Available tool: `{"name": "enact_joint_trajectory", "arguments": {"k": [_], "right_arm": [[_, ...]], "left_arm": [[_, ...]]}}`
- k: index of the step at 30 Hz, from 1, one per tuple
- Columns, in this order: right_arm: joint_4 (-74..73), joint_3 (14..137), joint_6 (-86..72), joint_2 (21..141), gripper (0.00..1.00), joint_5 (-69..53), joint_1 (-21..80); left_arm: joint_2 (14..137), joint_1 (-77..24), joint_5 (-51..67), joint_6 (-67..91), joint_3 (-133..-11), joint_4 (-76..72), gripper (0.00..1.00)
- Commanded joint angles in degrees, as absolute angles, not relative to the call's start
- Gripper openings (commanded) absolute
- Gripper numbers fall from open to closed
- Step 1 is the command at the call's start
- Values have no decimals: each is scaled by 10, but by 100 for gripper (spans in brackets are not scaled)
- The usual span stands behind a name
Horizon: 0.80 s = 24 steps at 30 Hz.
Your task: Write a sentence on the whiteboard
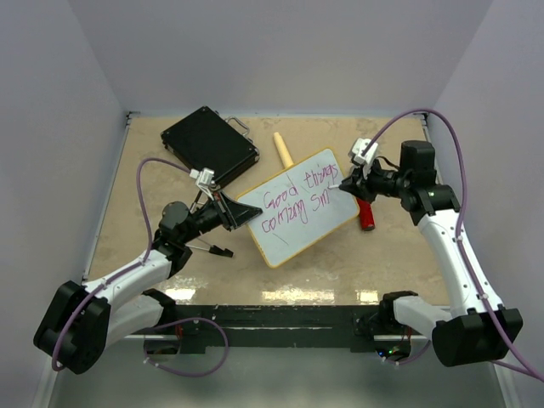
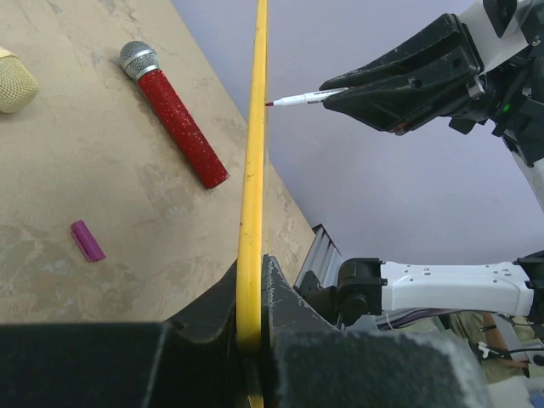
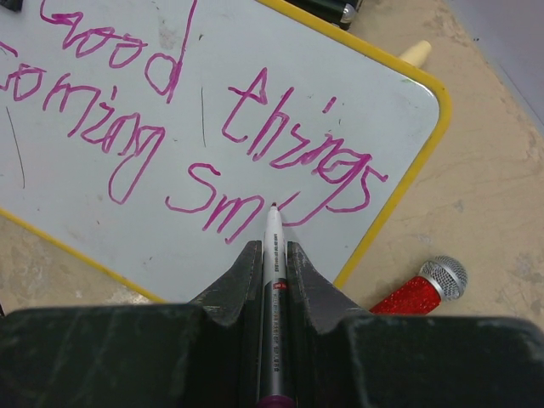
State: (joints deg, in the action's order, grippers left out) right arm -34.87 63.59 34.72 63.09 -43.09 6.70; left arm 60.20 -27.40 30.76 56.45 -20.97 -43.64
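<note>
At the near table edge both arms rise from their bases, elbows bent, reaching inward. The left gripper [image 1: 242,212] is clenched on the thin yellow frame of the whiteboard [image 1: 293,242], mid-table. The right gripper [image 1: 347,184] grasps a slim white marker [image 3: 273,246], its tip against the glossy face at the looping magenta sentence [image 1: 293,201]. Beside it lies a glittery red microphone [image 1: 366,218]. Farther back sits a black rectangular case [image 1: 208,144].
</note>
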Motion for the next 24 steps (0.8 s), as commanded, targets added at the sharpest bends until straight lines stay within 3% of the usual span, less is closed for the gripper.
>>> {"name": "enact_joint_trajectory", "arguments": {"k": [1, 24], "right_arm": [[-316, 633, 336, 628, 0, -434, 65], [-368, 652, 365, 628, 0, -446, 66]], "left_arm": [[595, -271, 318, 579, -221, -541, 0], [599, -269, 315, 578, -219, -541, 0]]}}
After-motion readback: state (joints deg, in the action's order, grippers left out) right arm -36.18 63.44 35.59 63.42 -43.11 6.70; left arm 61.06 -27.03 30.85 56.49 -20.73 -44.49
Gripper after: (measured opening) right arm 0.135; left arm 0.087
